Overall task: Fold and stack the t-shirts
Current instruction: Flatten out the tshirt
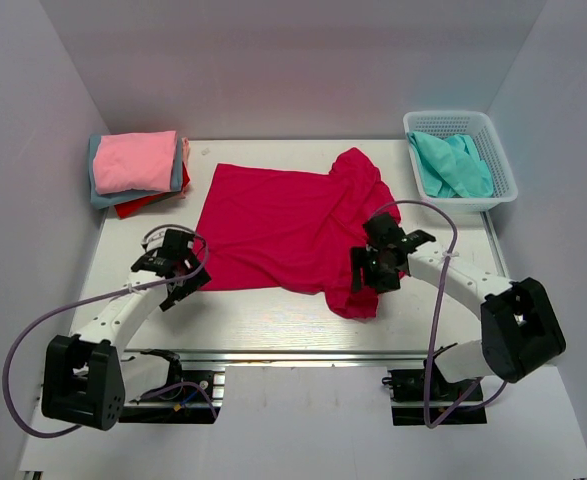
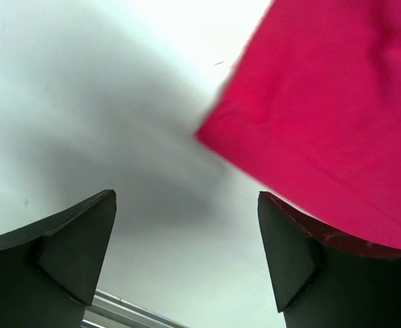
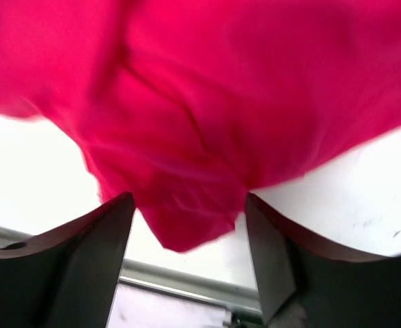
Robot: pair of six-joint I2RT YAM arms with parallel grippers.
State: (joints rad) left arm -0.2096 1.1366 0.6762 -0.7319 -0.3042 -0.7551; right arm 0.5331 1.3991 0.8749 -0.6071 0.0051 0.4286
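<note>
Left pincer [image 1: 188, 262] hangs spread wide and empty just off the near-left corner of the crimson t-shirt [image 1: 273, 225]. Its wrist view shows bare desk [image 1: 273, 320] between the jaws and the cloth's corner lying a little beyond them. The right pincer [image 1: 378, 275] is also spread, poised over the rumpled near-right part of the same shirt. A tongue of crimson cloth lies in the gap between its jaws, but nothing looks pinched, and whether the tips touch the fabric I cannot tell.

The crimson shirt lies in the middle of the desk. Its left half is flat and smooth, while its right side is bunched and doubled over towards the near edge. To my eye it is laid out but not yet folded — at most a first, untidy turn on the right.

Some of the task looks finished. At the far-left corner sits a neat pile with a light pink t-shirt [image 1: 133, 160] on top, a grey-blue one [image 1: 95, 175] under it, and a red one [image 1: 148, 203] peeking out at the bottom.

At the far-right corner a white mesh basket [image 1: 453, 118] holds a crumpled teal t-shirt [image 1: 453, 165], untouched. I judge three shirts stacked and two left — the crimson one to be straightened, folded and carried to the pile, then the teal one.
</note>
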